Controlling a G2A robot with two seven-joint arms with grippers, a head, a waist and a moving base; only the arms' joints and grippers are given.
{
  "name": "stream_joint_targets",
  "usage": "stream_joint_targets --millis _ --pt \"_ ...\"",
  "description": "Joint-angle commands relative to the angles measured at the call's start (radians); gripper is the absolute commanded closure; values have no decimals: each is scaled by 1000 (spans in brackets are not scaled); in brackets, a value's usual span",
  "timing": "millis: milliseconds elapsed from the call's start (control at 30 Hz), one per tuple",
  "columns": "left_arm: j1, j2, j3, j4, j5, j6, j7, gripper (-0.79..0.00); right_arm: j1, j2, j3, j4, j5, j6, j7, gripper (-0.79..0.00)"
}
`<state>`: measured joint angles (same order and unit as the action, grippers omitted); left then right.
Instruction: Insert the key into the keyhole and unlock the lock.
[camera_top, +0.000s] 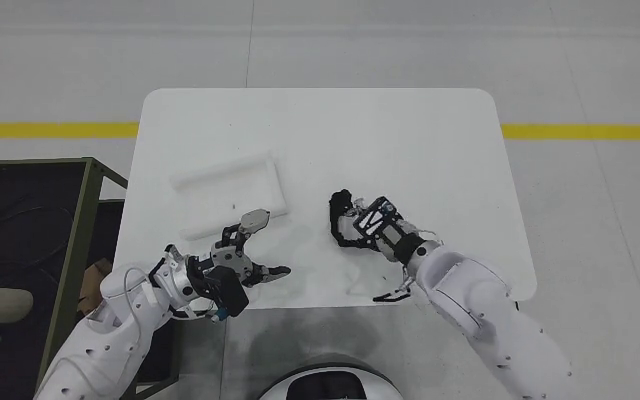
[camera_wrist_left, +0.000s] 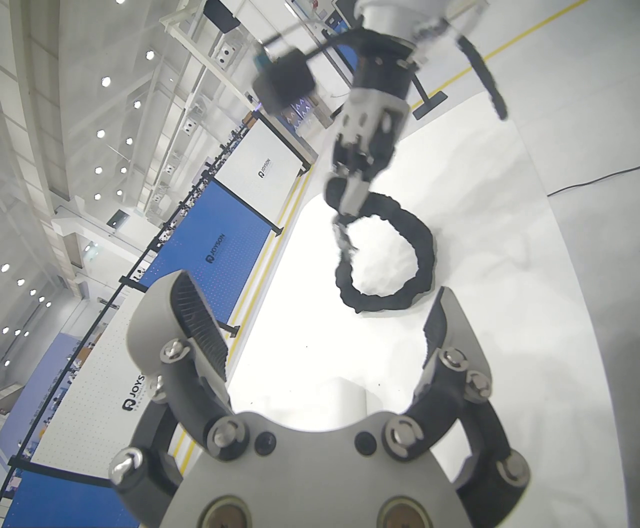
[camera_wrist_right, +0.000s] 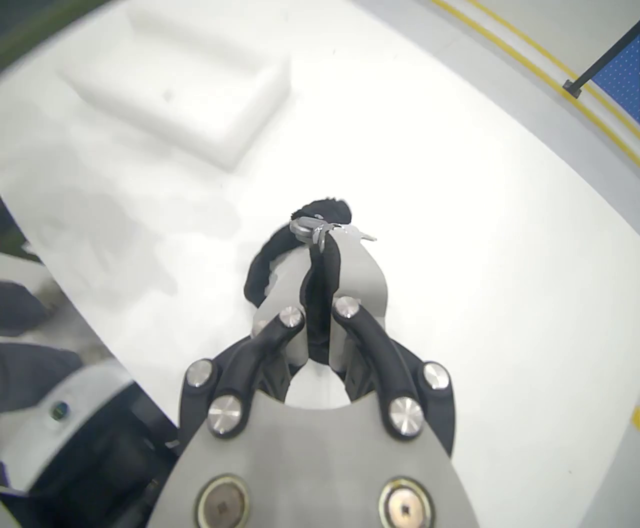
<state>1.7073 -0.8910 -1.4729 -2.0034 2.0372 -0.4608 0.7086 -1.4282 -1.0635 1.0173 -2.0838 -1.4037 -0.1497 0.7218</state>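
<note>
One black cable lock (camera_wrist_left: 425, 250) looped on white table (camera_top: 400, 130), right gripper (camera_wrist_right: 325, 240) pinched shut on key (camera_wrist_right: 305, 227) at lock's end, left gripper (camera_wrist_left: 310, 295) spread wide near table's front edge, beside foam tray (camera_top: 230, 185)

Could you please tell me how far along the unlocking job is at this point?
Done: the right gripper is shut on the lock at its metal end. In hand: the left gripper hangs open and empty nearby. Left: inserting and turning the key, which I cannot pick out for sure.
</note>
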Motion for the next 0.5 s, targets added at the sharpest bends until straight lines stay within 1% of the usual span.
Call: stream_joint_targets --millis 0,67,133,267,300,367,467 --pt "0 0 0 0 0 0 0 -785 19 -9 -45 39 -60 28 6 0" --pt "0 0 0 0 0 0 0 -785 34 -14 -47 45 -74 59 2 0" --pt "0 0 0 0 0 0 0 -785 45 -18 -19 37 -62 101 -13 0" --pt "0 0 0 0 0 0 0 -785 26 -17 42 -7 -66 161 -55 0" --pt "0 0 0 0 0 0 0 -785 16 -18 55 -8 -29 169 -64 0" --pt "0 0 0 0 0 0 0 -785 9 -19 74 13 -3 169 -56 0" --pt "0 0 0 0 0 0 0 -785 -3 -26 81 66 90 191 -57 0"
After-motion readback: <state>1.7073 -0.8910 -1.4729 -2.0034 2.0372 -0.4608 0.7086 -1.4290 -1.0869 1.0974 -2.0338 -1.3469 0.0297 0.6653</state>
